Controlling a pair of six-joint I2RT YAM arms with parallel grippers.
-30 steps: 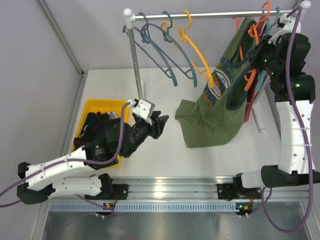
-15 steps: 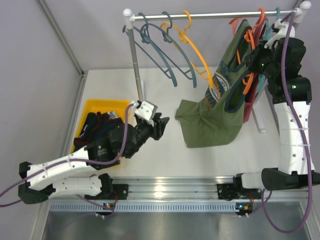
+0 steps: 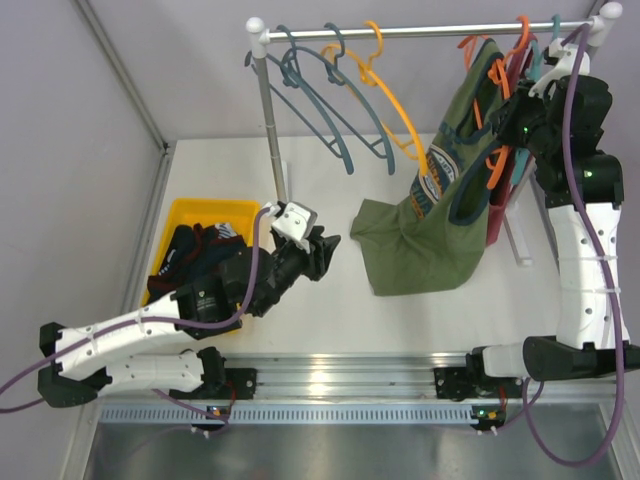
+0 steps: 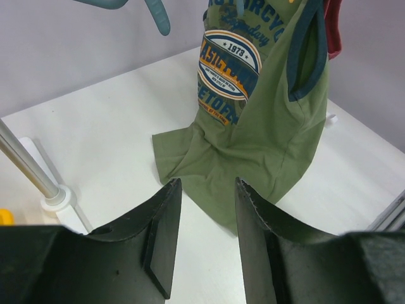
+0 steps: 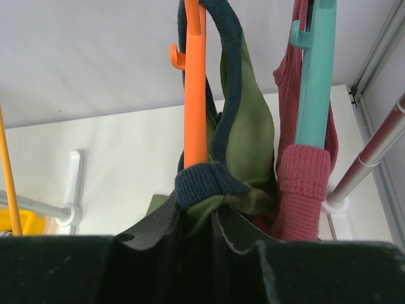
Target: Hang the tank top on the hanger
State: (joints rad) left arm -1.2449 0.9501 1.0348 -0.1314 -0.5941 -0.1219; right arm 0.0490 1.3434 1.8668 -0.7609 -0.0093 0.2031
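White table (image 3: 330, 310), ribbed-trim tank top (image 3: 430, 245), plastic hanger (image 5: 195, 95)

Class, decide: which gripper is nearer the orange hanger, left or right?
Right. The right gripper clamps the tank top beside the hanger; the left gripper is open, far from it.

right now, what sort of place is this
Probably a lab bench staged for hanging laundry: robot arms on a white table, a clothes rail with hangers, a yellow bin of clothes.

Light: bright, even, soft shadows — glare: rail (image 3: 330, 372) — focus: near hands blurred
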